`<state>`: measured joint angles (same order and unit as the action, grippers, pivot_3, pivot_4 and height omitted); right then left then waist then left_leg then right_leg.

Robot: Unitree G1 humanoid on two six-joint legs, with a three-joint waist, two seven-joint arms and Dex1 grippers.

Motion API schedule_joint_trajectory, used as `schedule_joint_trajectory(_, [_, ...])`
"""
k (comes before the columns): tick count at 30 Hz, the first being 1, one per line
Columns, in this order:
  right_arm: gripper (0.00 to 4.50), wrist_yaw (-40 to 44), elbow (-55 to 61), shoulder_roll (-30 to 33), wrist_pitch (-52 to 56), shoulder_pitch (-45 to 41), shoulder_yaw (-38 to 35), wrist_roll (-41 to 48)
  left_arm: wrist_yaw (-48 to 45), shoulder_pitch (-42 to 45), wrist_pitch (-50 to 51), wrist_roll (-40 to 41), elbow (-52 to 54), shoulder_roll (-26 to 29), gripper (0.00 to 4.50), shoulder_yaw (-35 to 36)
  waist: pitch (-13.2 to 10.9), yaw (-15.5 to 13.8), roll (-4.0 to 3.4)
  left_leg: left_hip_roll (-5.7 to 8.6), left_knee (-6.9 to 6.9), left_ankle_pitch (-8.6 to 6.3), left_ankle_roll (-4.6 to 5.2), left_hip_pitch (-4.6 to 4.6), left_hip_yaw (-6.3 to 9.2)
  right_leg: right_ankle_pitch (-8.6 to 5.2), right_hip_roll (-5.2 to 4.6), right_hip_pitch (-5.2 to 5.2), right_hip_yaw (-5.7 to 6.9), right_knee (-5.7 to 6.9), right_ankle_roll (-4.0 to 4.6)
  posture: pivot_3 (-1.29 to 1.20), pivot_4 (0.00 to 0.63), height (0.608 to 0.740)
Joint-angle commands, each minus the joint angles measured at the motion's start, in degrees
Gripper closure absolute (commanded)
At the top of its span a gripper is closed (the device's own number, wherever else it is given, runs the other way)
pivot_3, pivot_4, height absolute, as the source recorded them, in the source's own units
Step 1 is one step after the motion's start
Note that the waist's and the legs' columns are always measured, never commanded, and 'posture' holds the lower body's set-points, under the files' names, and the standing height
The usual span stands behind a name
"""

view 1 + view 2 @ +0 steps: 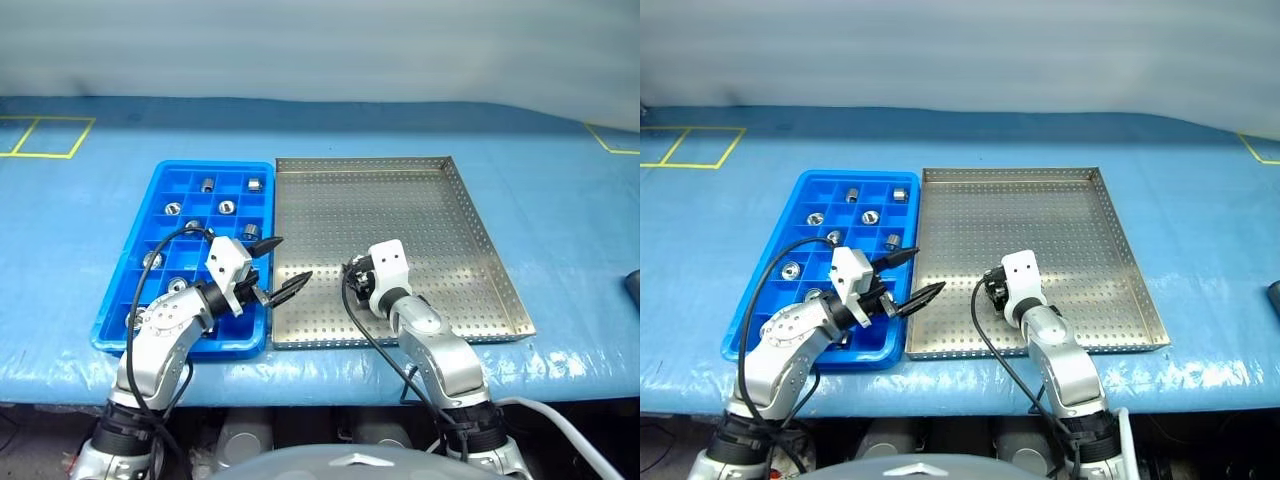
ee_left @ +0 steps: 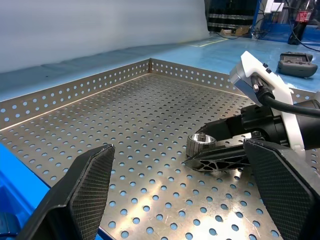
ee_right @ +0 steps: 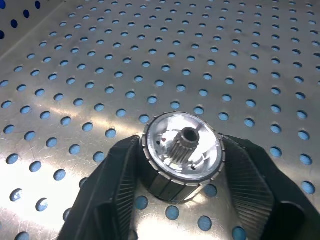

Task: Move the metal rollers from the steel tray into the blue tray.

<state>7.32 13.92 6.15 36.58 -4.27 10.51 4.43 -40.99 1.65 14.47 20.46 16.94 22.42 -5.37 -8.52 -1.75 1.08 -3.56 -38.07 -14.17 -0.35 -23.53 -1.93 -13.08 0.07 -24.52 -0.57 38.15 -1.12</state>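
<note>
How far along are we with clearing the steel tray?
Nearly finished. Done: about nine metal rollers already sit in the blue tray compartments. In hand: the right end effector is closing on the last roller, which rests on the steel tray floor. Left: lift it and place it in a compartment. The left end effector hangs open by the trays' shared edge.

Rollers point(image 1: 227, 207) in blue tray point(image 1: 160, 185) — steel tray point(image 1: 480, 235) beside.

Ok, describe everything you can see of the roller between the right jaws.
The small shiny silver metal roller is a short cylinder with a ribbed side, a dished top face and a toothed central hole. It stands upright on the perforated floor of the silver steel tray, near its front edge. The right gripper has its black jaws on either side of it.
</note>
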Motion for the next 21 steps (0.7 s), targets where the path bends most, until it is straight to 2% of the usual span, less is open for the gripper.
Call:
schedule_joint_trajectory(1, [2.73,0.64,2.21,-0.19,-0.98,-1.11,0.20,-0.17,1.47,-0.88,-1.57,0.21,3.58,-0.68,0.00,0.99,0.00,-0.09,0.00,0.00,0.00,0.00,0.00,0.00,0.00,0.00,0.00,0.00,0.00,0.00,0.00,0.18,0.150,0.740])
schedule_joint_trajectory(8, [2.73,3.28,3.72,1.08,0.28,-6.27,2.26,-0.80,6.16,-3.06,-2.49,0.02,6.18,-2.28,0.00,3.73,-0.01,-0.84,-0.02,0.00,0.01,0.00,0.00,-0.01,0.02,0.00,0.00,-0.02,0.00,0.01,0.00,0.25,0.150,0.740])
schedule_joint_trajectory(13, [2.73,5.47,4.17,0.77,2.08,-14.59,4.39,-1.23,11.44,-8.00,-5.41,-1.84,9.86,-3.00,0.00,8.34,-0.02,-1.58,-0.02,-0.01,0.06,0.01,0.01,-0.01,0.08,0.01,0.02,-0.04,-0.02,0.00,0.00,0.36,0.150,0.740])
schedule_joint_trajectory(21, [2.73,8.81,-0.33,-1.33,0.98,-21.43,6.65,-0.66,15.91,-15.51,-6.04,-2.54,15.78,-3.18,0.00,12.42,-0.03,-6.46,-0.02,0.01,0.19,0.01,0.01,-0.06,0.08,-0.03,-0.01,-0.06,0.12,-0.09,0.06,0.50,0.150,0.740])
